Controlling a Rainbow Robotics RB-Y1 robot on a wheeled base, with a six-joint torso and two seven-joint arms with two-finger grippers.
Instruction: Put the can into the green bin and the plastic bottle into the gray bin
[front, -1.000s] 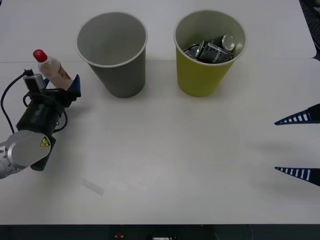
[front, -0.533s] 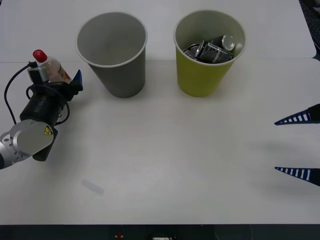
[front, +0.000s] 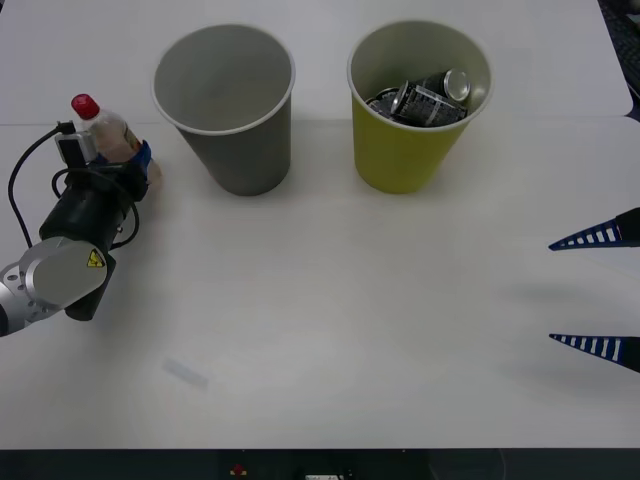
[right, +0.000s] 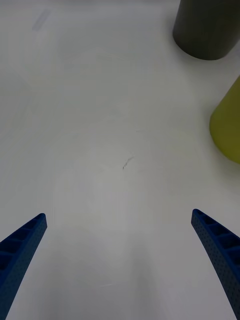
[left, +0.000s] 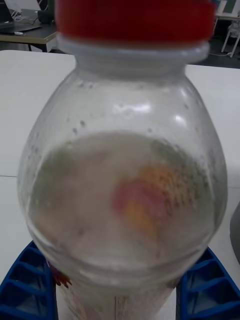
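Left of the gray bin (front: 225, 105), the left hand (front: 128, 167) grips the plastic bottle (front: 108, 138) above the counter (front: 340, 300); the right hand (front: 596, 290) waits wide open, the can (front: 430, 98) in the green bin (front: 415, 150)

Bright, even overhead light w/ soft shadows. Bottle (left: 122, 165) betw. left gripper (left: 117, 287) fingers is blurred, glare on its shoulder.

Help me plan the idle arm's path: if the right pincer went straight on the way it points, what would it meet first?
Probably the table top: the open right pincer points down at bare table; the green bin sits off to one side.
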